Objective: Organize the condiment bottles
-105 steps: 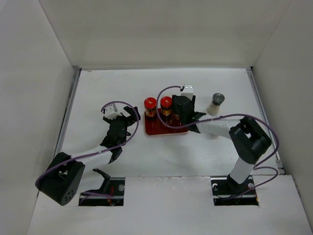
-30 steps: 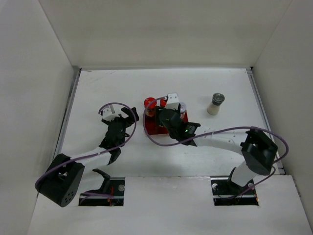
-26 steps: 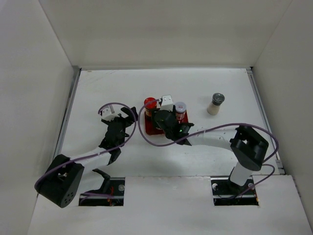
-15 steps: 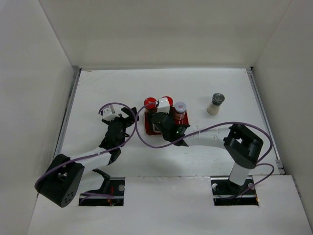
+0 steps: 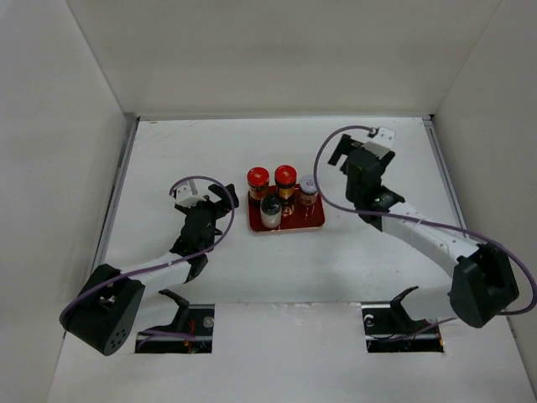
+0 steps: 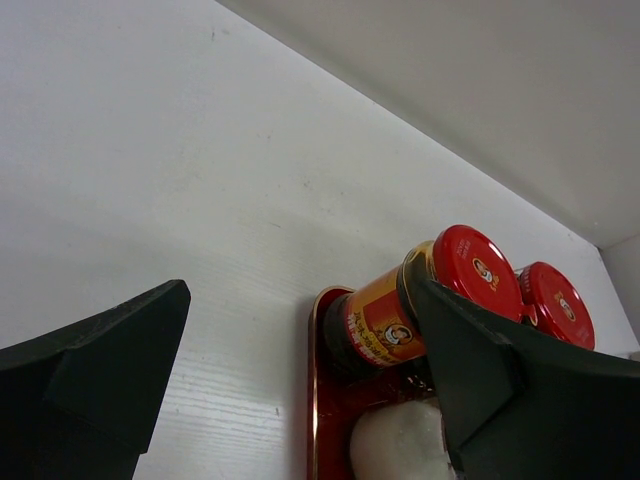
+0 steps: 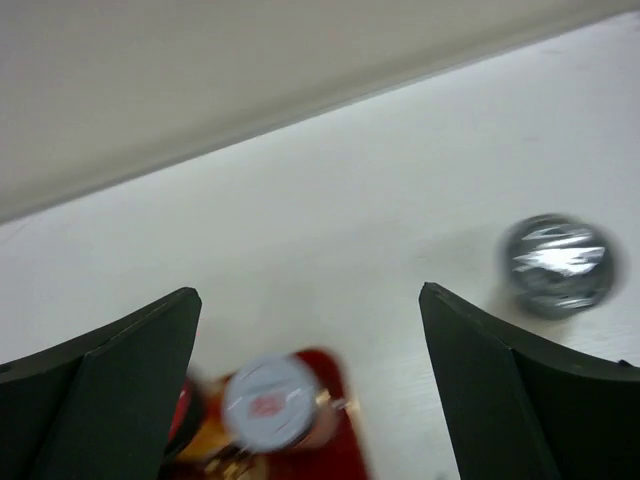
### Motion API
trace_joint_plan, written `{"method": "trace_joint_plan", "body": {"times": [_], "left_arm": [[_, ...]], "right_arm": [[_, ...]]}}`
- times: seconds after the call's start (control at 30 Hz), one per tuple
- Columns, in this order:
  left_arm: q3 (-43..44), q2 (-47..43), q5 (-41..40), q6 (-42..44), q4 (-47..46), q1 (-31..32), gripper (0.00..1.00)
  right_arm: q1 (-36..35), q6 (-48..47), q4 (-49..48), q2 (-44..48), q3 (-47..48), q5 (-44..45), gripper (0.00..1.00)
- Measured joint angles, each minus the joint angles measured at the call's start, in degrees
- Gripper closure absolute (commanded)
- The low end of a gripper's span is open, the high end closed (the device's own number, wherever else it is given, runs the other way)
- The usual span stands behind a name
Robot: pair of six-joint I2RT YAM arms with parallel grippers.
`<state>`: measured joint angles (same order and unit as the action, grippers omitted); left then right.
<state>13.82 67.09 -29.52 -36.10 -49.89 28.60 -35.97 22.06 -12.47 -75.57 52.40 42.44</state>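
Right gripper [image 7: 308, 300] open and empty, at 2 o'clock of the tray [image 5: 315, 220]; left gripper [image 6: 298, 285] open, idle at 9 o'clock. Tray holds two red-capped jars [image 5: 258, 178] and one pale-capped jar and one dark-capped, white-bodied jar. One silver-capped jar [image 7: 557, 265] stands off it on the table [image 5: 210, 151]; judged the last to go.

First red-capped jar [image 6: 385, 322], upright, yellow-labelled, stood beyond the left gripper [image 6: 297, 278], beside one finger; second red-capped jar [image 6: 556, 305] past that finger; white-bodied jar [image 6: 395, 450] nearer. Pale-capped jar [image 7: 270, 400] stood beyond and between the fingers of the right gripper [image 7: 310, 290]; silver-capped jar [image 7: 557, 265], blurred, beyond one fingertip.
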Motion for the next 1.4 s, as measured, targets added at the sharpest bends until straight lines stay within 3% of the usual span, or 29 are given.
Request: {"method": "trace_joint_plan", "body": {"times": [0.13,0.3,0.67,0.73,0.93,1.0,1.2,1.4], "left_arm": [[0.0,0.0,0.0,0.0,0.0,0.0,0.00],[0.0,0.0,0.2,0.0,0.0,0.1,0.00],[0.0,1.0,0.3,-0.1,0.3,0.5,0.00],[0.0,1.0,0.3,-0.2,0.2,0.7,0.00],[0.0,1.1,0.4,-0.2,0.3,0.7,0.00],[0.0,1.4,0.5,-0.2,0.3,0.7,0.00],[0.0,1.3,0.5,-0.2,0.4,0.7,0.00],[0.0,1.5,0.4,-0.2,0.3,0.7,0.00]], "right_arm": [[10.8,-2.6,1.3,-3.1,0.1,4.2,0.00],[18.6,-5.5,3.7,-9.3,0.8,5.1,0.00],[22.3,-3.4,4.9,-12.8,1.2,-5.7,0.00],[22.4,-2.8,4.8,-13.9,1.6,-7.1,0.03],[22.4,-2.1,4.5,-15.7,1.8,-9.0,0.35],[22.4,-1.7,4.3,-15.6,1.8,-8.9,0.40],[18.3,-2.5,3.1,-11.4,-2.6,-5.0,0.42],[4.2,-3.9,3.1,-0.2,-9.2,-0.8,0.41]]}}
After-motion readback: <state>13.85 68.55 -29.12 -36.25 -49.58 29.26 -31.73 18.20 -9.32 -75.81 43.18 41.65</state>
